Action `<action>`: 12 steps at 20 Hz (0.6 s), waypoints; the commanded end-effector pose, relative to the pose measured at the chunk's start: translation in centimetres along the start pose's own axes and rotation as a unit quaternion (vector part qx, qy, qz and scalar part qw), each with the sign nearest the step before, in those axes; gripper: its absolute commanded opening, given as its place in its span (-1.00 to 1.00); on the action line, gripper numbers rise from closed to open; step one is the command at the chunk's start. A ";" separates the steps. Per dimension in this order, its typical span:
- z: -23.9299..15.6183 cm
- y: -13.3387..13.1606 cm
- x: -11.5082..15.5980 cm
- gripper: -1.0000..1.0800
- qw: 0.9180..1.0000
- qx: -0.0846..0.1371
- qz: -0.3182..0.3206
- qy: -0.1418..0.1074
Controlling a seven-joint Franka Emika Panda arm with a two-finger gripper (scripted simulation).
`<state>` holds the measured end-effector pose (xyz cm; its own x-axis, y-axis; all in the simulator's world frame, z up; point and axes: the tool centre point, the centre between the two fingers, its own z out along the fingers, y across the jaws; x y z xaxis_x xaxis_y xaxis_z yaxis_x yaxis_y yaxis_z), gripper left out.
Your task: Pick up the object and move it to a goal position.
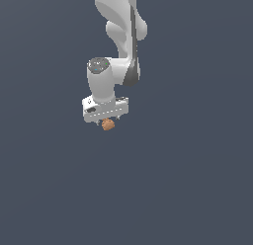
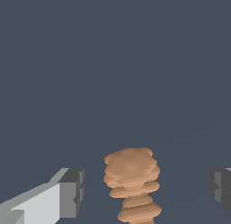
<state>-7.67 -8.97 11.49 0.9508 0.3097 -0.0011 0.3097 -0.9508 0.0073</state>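
The white Panda arm (image 1: 121,36) reaches down from the top of the exterior view over a plain dark grey-blue surface (image 1: 197,180). Its white gripper (image 1: 109,121) points downward, and the small lumpy orange-brown object (image 1: 108,124) sits just beneath the gripper's body, slightly toward the exterior view's left of centre. In the wrist view the same object (image 2: 132,182) shows as a ridged, uneven blob lying between the two dark grey finger pads (image 2: 72,192). The jaws stand spread wide, with clear gaps on both sides of the object, so nothing is grasped.
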 end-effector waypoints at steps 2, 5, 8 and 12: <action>1.0 0.2 -1.6 0.92 1.000 0.001 -0.031 0.000; 1.6 0.3 -2.7 0.92 0.999 0.002 -0.052 0.000; 2.1 0.3 -3.6 0.92 0.998 0.003 -0.068 0.001; 2.5 0.3 -4.4 0.92 0.997 0.003 -0.082 0.001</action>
<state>-11.49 -10.57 9.16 0.8927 0.4507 -0.0007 0.4507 -0.8927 0.0007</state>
